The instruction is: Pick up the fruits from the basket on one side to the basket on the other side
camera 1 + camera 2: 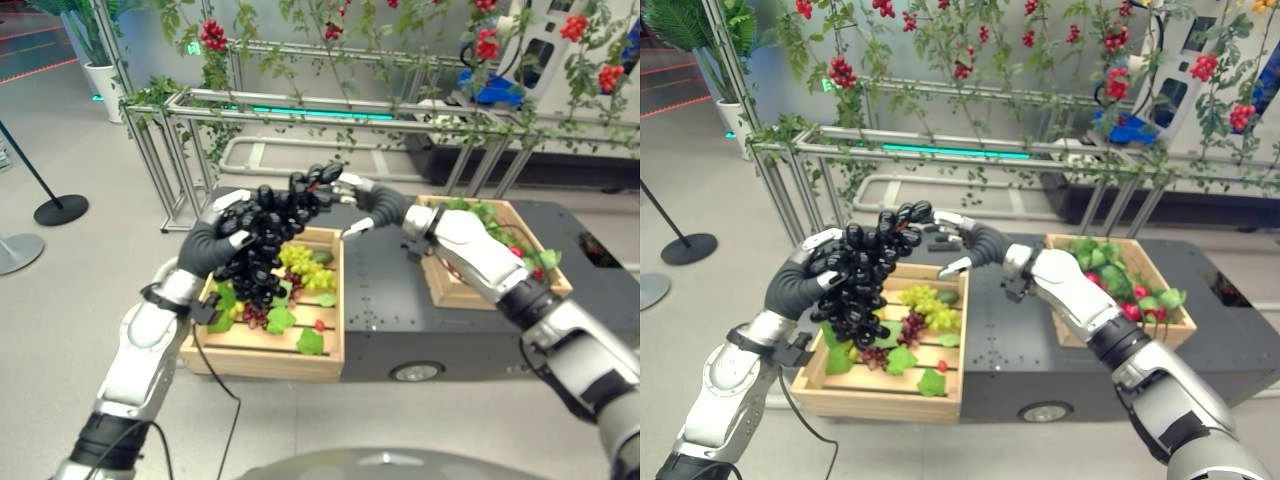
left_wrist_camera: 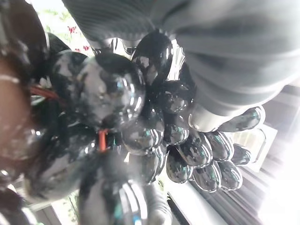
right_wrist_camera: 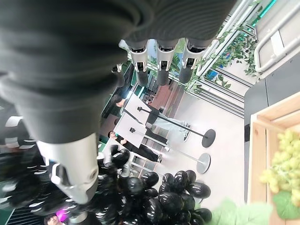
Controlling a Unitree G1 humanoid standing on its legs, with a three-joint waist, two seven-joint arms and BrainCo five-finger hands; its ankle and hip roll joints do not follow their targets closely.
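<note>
The bunch of black grapes hangs in the air above the left basket, lifted clear of the green grapes and leaves left inside so it can travel sideways without snagging. The left hand grips it from the side, fingers curled round the upper berries, which lets the rest dangle freely below. The right hand reaches in at the top of the bunch with fingers relaxed and parted, thumb apart, touching or nearly touching the stem end; this looks like a handover being set up, since the bunch has to cross to the right basket. That basket sits on the far side of the dark counter, already holding greenery and red fruit.
</note>
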